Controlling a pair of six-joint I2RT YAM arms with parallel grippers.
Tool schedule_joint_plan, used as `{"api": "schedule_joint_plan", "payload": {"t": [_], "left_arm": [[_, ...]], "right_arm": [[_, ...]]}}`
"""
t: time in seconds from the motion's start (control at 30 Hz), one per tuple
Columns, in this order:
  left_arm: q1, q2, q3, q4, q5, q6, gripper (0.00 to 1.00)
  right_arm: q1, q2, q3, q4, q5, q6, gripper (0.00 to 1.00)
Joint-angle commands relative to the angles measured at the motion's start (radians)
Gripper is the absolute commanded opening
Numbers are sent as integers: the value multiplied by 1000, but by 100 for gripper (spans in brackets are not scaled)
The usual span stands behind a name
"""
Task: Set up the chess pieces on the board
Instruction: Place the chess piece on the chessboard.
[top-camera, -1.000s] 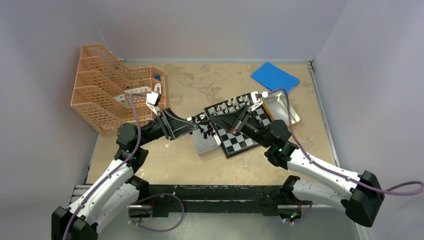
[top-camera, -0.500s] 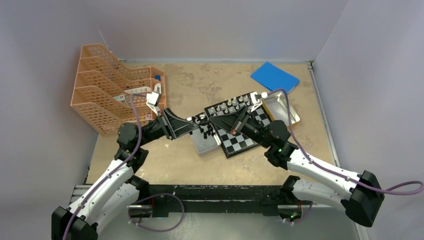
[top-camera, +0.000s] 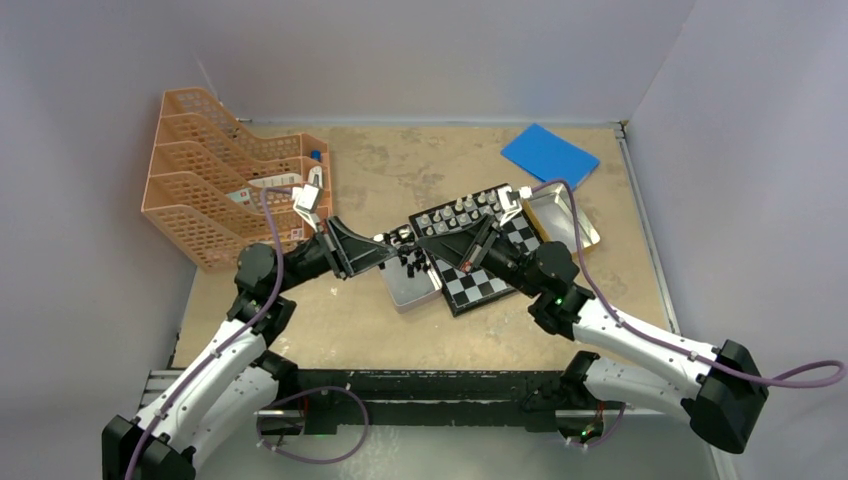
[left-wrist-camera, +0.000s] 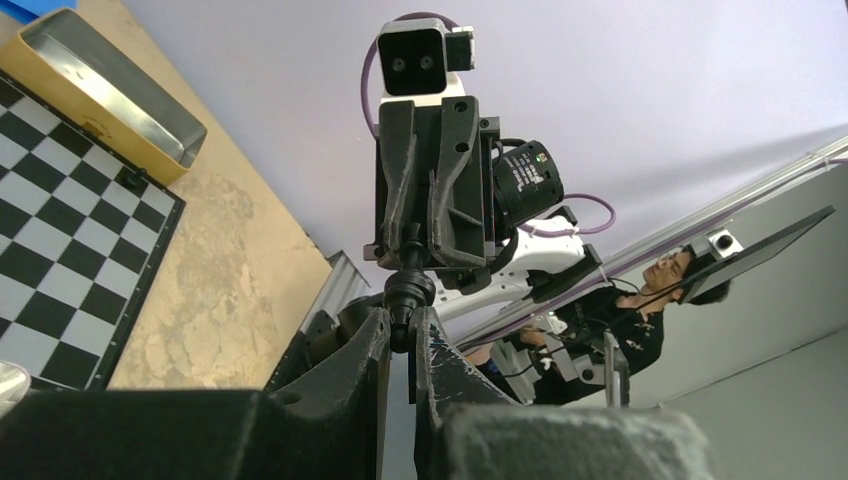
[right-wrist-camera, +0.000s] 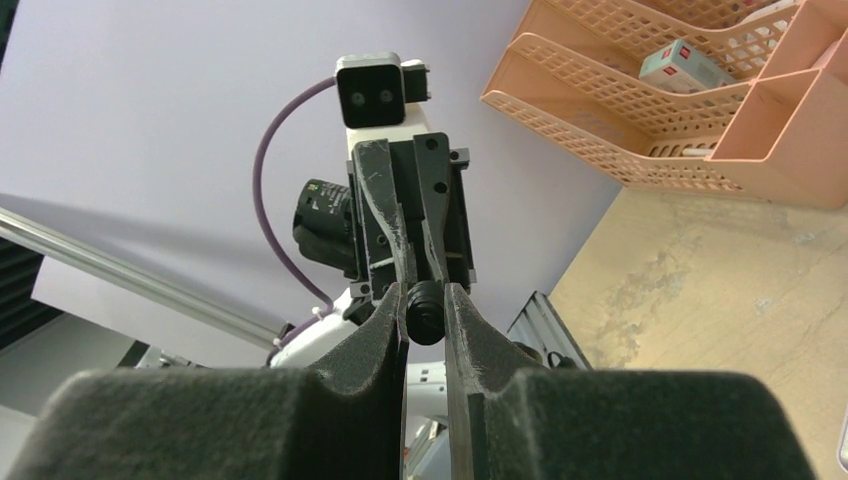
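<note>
Where the two arms meet just beside the board's (top-camera: 472, 285) left edge, I see the left gripper (left-wrist-camera: 403, 325) closed tight on a black chess piece (left-wrist-camera: 406, 292). The right gripper (right-wrist-camera: 424, 300) clamps the same piece from the opposite side. Silvery pieces (top-camera: 462, 208) line the board's far edge.

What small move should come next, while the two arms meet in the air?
Probably open the jaws of the right gripper a little. Its jaws and those of the left gripper both pinch the same tiny black chess piece in the air, so neither arm can carry it to the black-and-white checkered board until one lets go.
</note>
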Motion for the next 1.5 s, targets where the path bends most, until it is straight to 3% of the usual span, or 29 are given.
{"api": "schedule_joint_plan", "payload": {"t": [0.0,0.27,0.43,0.6,0.8,0.93,1.27,1.47], "left_arm": [[2,-34,70,-62,-37,88,0],[2,-54,142,-393,-107,312,0],[2,-16,252,-714,-173,553,0],[2,28,359,-940,-224,770,0],[2,40,373,-1015,-217,931,0],[2,43,336,-1002,-123,1004,0],[2,37,282,-967,-49,1012,0],[2,5,272,-958,-49,1010,0]], "right_arm": [[0,-23,10,-1,13,-37,6],[-1,-126,47,-305,218,-225,7],[-1,-107,128,-601,460,-384,7],[-8,-48,139,-763,696,-427,9],[-139,74,105,-852,747,-429,8],[-201,126,75,-849,719,-414,8],[-252,272,74,-905,710,-325,8],[-252,273,42,-925,706,-243,7]]}}
